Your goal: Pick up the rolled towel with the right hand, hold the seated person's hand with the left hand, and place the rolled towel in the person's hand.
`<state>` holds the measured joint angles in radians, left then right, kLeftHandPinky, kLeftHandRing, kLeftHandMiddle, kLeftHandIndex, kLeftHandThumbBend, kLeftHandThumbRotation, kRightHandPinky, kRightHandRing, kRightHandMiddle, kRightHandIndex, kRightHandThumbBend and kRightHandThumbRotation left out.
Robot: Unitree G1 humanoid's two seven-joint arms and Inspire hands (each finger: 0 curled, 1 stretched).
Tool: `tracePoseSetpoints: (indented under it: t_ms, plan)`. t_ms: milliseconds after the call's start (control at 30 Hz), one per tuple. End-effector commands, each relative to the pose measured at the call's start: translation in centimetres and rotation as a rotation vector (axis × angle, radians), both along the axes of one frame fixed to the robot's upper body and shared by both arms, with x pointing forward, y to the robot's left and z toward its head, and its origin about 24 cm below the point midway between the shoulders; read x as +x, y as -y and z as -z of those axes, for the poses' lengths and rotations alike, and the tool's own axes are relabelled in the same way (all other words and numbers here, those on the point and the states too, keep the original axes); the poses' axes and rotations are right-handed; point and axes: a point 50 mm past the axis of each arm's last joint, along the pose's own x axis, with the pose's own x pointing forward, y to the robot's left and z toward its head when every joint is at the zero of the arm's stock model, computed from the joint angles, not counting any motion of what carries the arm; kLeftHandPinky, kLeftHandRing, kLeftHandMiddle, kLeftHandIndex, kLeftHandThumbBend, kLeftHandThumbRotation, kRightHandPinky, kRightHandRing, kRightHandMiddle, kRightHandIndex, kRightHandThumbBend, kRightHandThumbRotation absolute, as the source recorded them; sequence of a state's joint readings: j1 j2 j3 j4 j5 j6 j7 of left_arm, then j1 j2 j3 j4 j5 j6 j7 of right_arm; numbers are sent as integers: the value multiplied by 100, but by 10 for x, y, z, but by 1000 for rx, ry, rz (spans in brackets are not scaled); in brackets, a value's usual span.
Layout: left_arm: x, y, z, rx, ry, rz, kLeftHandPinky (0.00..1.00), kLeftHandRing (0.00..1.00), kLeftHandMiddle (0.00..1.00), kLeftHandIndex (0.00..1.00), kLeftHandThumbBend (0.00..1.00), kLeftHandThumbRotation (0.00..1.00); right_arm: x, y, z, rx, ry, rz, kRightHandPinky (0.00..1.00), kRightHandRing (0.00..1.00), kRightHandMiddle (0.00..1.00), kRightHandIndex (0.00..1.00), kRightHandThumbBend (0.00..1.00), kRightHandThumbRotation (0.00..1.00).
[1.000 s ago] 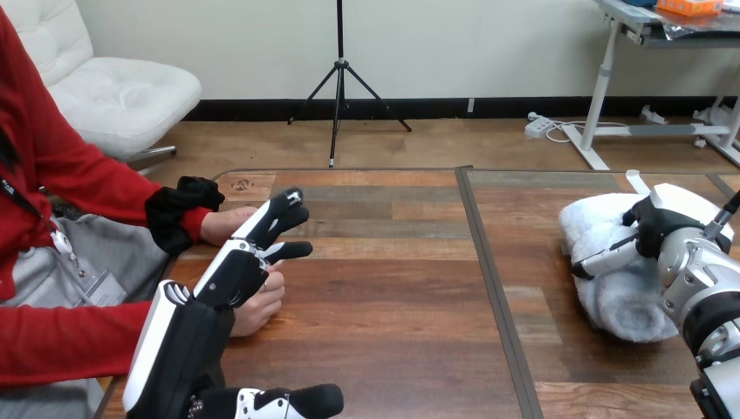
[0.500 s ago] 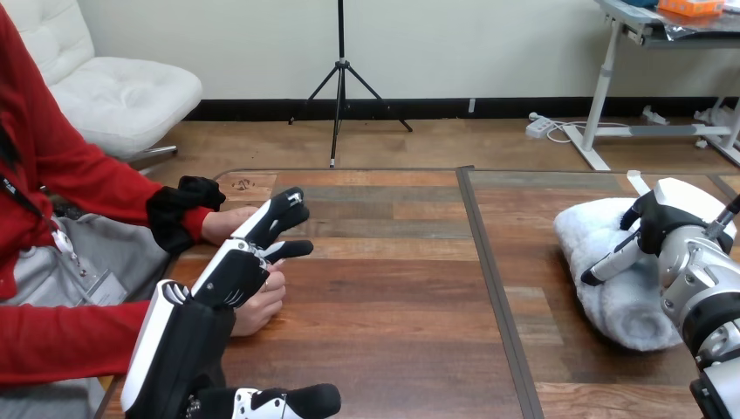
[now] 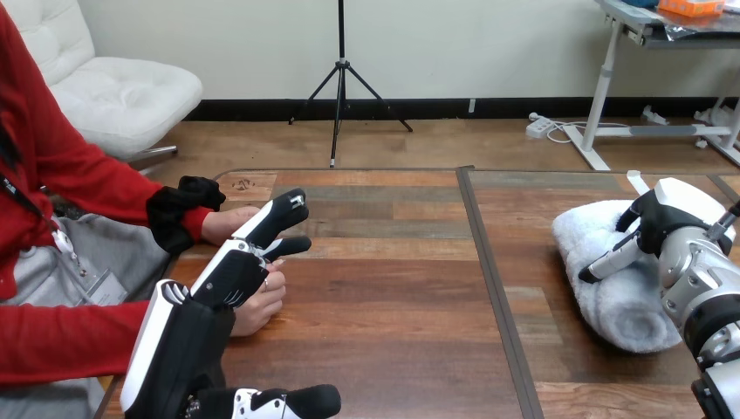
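While scanning desk (image 3: 393,305): counted 1 rolled towel (image 3: 624,305) under bent-fingered R hand (image 3: 650,223); also L hand (image 3: 231,275), fingers straight, over person's hands (image 3: 262,305) x2.

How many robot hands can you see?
2. The left hand lies over the person's hands at left; the right hand is over the rolled towel at right.

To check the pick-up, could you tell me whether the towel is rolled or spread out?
Rolled: the rolled towel lies as a thick cylinder on the table, its round end towards the camera, right robot hand over it.
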<state>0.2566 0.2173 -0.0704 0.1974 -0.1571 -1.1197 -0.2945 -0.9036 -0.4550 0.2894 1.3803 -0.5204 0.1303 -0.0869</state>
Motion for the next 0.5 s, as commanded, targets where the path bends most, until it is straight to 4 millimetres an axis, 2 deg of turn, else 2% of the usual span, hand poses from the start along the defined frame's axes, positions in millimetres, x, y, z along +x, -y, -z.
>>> tracePoseSetpoints:
  t_ms: [0, 67, 167, 467]
  plan:
    - [8, 3, -20, -23, 124, 14, 80, 89, 91, 86, 100, 46, -3, -13, 13, 93, 1, -27, 37, 56, 63, 53, 85, 0]
    - [8, 3, -20, -22, 121, 18, 80, 89, 91, 86, 100, 46, -3, -13, 13, 121, 13, -24, 36, 54, 62, 54, 85, 0]
    - [8, 3, -20, -28, 114, 27, 81, 89, 91, 86, 100, 46, -2, -14, 13, 154, 24, -28, 35, 53, 60, 49, 84, 0]
    - [9, 3, -20, -28, 127, 28, 82, 90, 91, 86, 100, 45, 1, -18, 10, 242, 84, -47, 41, 61, 66, 47, 85, 0]
